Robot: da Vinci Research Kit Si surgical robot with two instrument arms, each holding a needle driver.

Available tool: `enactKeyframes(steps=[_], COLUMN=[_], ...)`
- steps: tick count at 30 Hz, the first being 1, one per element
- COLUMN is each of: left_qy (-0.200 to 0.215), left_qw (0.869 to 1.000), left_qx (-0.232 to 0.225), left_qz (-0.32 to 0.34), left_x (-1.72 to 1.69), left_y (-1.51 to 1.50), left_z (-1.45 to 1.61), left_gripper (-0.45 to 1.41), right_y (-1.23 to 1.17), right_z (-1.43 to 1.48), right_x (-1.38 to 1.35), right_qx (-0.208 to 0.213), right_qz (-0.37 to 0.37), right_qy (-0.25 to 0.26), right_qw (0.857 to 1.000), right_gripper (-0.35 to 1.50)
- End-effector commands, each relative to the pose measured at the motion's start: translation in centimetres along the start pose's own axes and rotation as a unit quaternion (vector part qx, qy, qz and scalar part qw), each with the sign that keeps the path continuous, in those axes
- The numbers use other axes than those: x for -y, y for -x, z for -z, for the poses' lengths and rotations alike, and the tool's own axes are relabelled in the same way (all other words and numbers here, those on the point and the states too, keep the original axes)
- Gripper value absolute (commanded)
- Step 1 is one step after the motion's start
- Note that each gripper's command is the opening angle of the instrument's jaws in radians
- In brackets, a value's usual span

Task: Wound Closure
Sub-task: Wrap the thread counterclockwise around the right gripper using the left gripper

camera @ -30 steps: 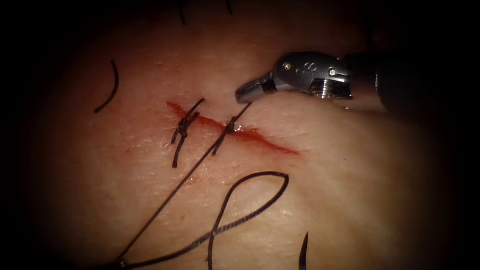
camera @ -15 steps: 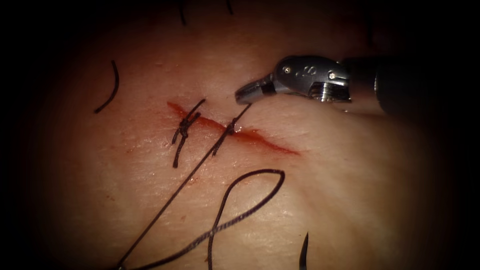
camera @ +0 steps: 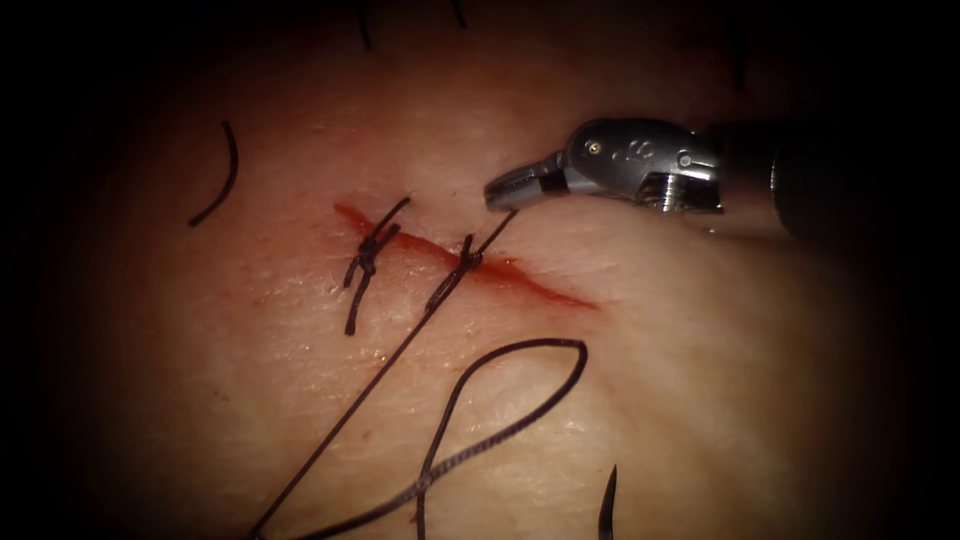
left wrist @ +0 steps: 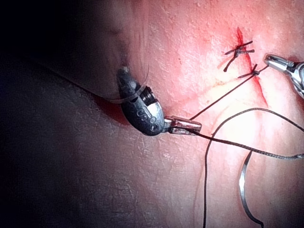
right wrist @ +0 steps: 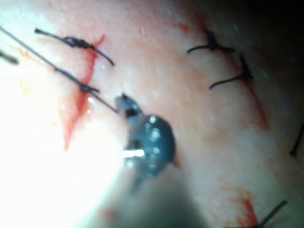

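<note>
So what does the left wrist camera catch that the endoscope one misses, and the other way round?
Left wrist: the left tool, jaws shut on the thread, and the needle lying free on the tissue. Endoscope: a cut end of thread left of the cut. Both: the right tool gripping thread at the stitch.

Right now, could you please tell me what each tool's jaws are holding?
Left tool: jaws shut on the thread.
Right tool: jaws shut on the thread's short end above the cut.

My view has no walls, floor or furniture; a bright pool of light falls centrally and fades into darkness at every edge.
</note>
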Motion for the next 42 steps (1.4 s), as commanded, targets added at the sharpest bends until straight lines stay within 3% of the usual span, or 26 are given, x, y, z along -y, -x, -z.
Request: enactKeyframes(steps=[1, 5, 7, 9, 11, 16, 21, 22, 24, 25, 30, 32, 33, 35, 36, 42], left_qy=[0.002, 0.008, 0.013, 0.021, 0.023, 0.035, 0.040, 0.044, 0.045, 0.050, 0.058, 0.062, 0.062, 0.064, 0.064, 0.069], left_qw=[1.000, 1.000, 1.000, 0.999, 0.999, 0.998, 0.997, 0.997, 0.997, 0.997, 0.997, 0.996, 0.996, 0.996, 0.996, 0.995], left_qx=[0.000, -0.007, -0.008, -0.011, -0.012, -0.020, -0.026, -0.026, -0.025, -0.024, -0.023, -0.024, -0.024, -0.026, -0.026, -0.030], left_qz=[-0.003, -0.017, -0.022, -0.032, -0.034, -0.052, -0.055, -0.056, -0.055, -0.055, -0.055, -0.053, -0.053, -0.052, -0.052, -0.064], left_x=[-0.07, 0.14, 0.24, 0.39, 0.44, 0.73, 0.86, 0.90, 0.92, 0.94, 1.01, 1.08, 1.08, 1.17, 1.17, 1.43], left_y=[-0.01, -0.25, -0.38, -0.55, -0.60, -0.93, -1.03, -1.04, -1.03, -0.98, -0.88, -0.83, -0.83, -0.84, -0.84, -0.93], left_z=[-0.07, -0.30, -0.42, -0.56, -0.60, -0.86, -1.03, -1.11, -1.14, -1.20, -1.27, -1.31, -1.31, -1.38, -1.38, -1.52], left_gripper=[-0.45, -0.45, -0.45, -0.45, -0.45, -0.45, -0.45, -0.45, -0.45, -0.45, -0.45, -0.45, -0.45, -0.45, -0.45, -0.45], right_y=[-0.03, -0.14, -0.20, -0.32, -0.37, -0.68, -0.99, -1.14, -1.22, -1.38, -1.63, -1.72, -1.72, -1.68, -1.68, -1.36], right_z=[-0.06, 0.06, 0.16, 0.40, 0.48, 0.99, 1.14, 1.11, 1.08, 0.95, 0.57, 0.20, 0.20, -0.23, -0.23, -0.96], right_x=[0.01, 0.06, 0.07, 0.07, 0.06, 0.07, 0.15, 0.23, 0.27, 0.39, 0.58, 0.67, 0.67, 0.70, 0.70, 0.80], right_qx=[-0.007, -0.026, -0.034, -0.045, -0.046, -0.055, -0.070, -0.080, -0.088, -0.104, -0.123, -0.132, -0.132, -0.139, -0.139, -0.126], right_qz=[-0.002, -0.017, -0.031, -0.056, -0.064, -0.115, -0.126, -0.124, -0.124, -0.114, -0.100, -0.088, -0.088, -0.073, -0.073, -0.041], right_qy=[0.002, 0.039, 0.063, 0.085, 0.093, 0.142, 0.188, 0.191, 0.187, 0.180, 0.161, 0.151, 0.151, 0.143, 0.143, 0.117], right_qw=[1.000, 0.999, 0.997, 0.994, 0.993, 0.982, 0.972, 0.970, 0.971, 0.972, 0.974, 0.976, 0.976, 0.977, 0.977, 0.984], right_gripper=[-0.35, 0.88, 1.14, 1.28, 1.31, 1.41, 1.45, 1.45, 1.45, 1.40, 1.23, 1.14, 1.14, 1.06, 1.06, 0.81])
